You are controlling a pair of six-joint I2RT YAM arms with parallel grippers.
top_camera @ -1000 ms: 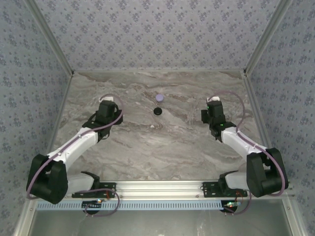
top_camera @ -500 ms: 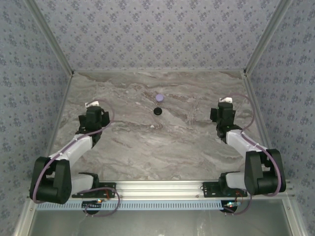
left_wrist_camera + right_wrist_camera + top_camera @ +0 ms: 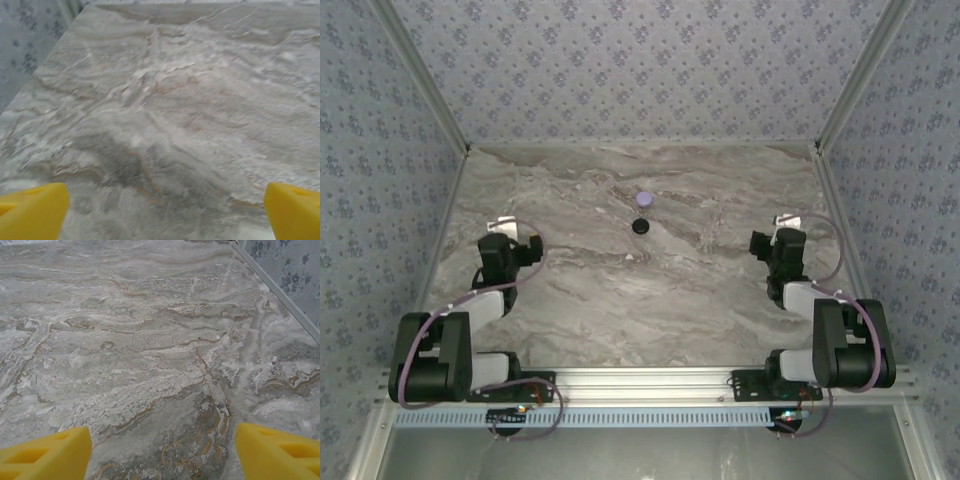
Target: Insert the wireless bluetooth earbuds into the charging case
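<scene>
A black round disc (image 3: 640, 226) lies on the marble table (image 3: 620, 310), just above the middle of the top view. A small lilac round piece (image 3: 643, 199) sits a little higher in the frame, apart from the disc. Just below the disc there is a faint dark speck (image 3: 633, 258) on the marble. It may be one of the earbuds, but it is too small to tell. Which piece is the charging case cannot be told either.

Both arms are folded back toward the lower corners of the top view, elbows bent beside their bases and wrists pointing up the frame. The left gripper (image 3: 162, 215) is at the left of the frame and the right gripper (image 3: 162, 452) at the right, both well apart from the disc. In each wrist view the yellow fingertips (image 3: 32, 210) sit in the bottom corners, spread wide over bare marble. Neither gripper holds anything.
</scene>
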